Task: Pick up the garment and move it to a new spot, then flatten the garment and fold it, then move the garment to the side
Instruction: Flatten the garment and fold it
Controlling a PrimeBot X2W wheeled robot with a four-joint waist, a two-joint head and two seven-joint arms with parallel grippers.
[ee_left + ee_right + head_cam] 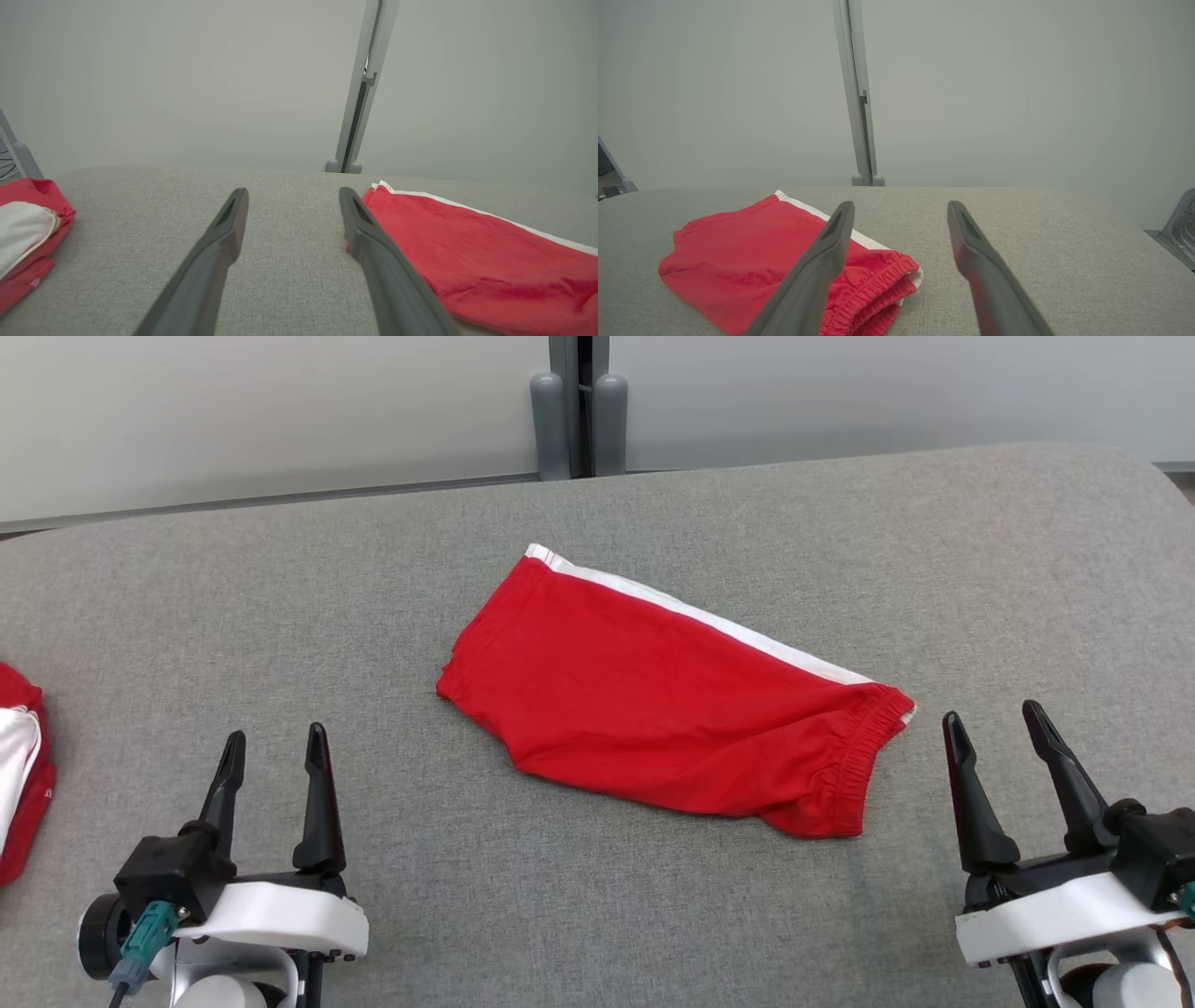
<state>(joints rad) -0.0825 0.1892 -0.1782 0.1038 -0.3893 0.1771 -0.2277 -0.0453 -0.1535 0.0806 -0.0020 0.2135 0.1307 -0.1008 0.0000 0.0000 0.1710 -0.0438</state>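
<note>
The garment [653, 695] is a pair of red shorts with a white side stripe, lying folded on the middle of the grey padded table [597, 896]; its elastic waistband points right. It also lies right of my fingers in the left wrist view as the garment [476, 261], and left of them in the right wrist view as the garment [738, 261]. My left gripper [275, 737] is open at the lower left, apart from the cloth. My right gripper [992, 719] is open at the lower right, just right of the waistband, touching nothing.
Another red and white garment [19, 775] lies at the table's left edge, also seen as the second garment [28, 233]. A grey post [579, 406] stands against the pale wall behind the table. Bare table surface surrounds the shorts.
</note>
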